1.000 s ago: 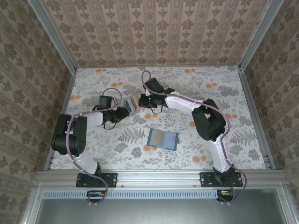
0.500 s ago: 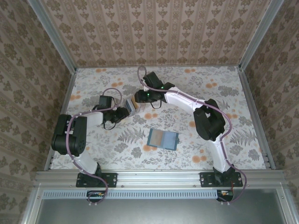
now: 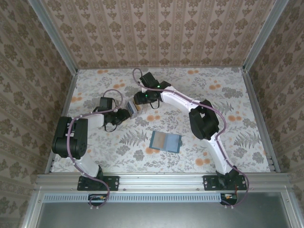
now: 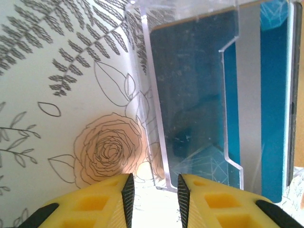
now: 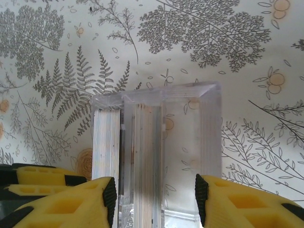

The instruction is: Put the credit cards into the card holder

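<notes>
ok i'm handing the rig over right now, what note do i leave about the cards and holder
Left end effector: fingers astride the card holder's near edge; grip unclear.
Right end effector: open, both fingers above the holder, holding nothing.
Cards: blue card stands in a slot; card edges show in two slots in the right wrist view, colours unclear.
Done: at least the blue card is in.
Left: confirm both stacks of cards are seated, then back both arms off.
Teal wallet lies apart, nearer the bases.

- Clear card holder (image 4: 154, 118) at 1 o'clock, blue card (image 4: 273, 118) upright inside.
- Left gripper (image 4: 153, 199) at 6 o'clock, fingertips apart, holder's wall edge between them.
- Orange rose print (image 4: 111, 152) at 8 o'clock.
</notes>
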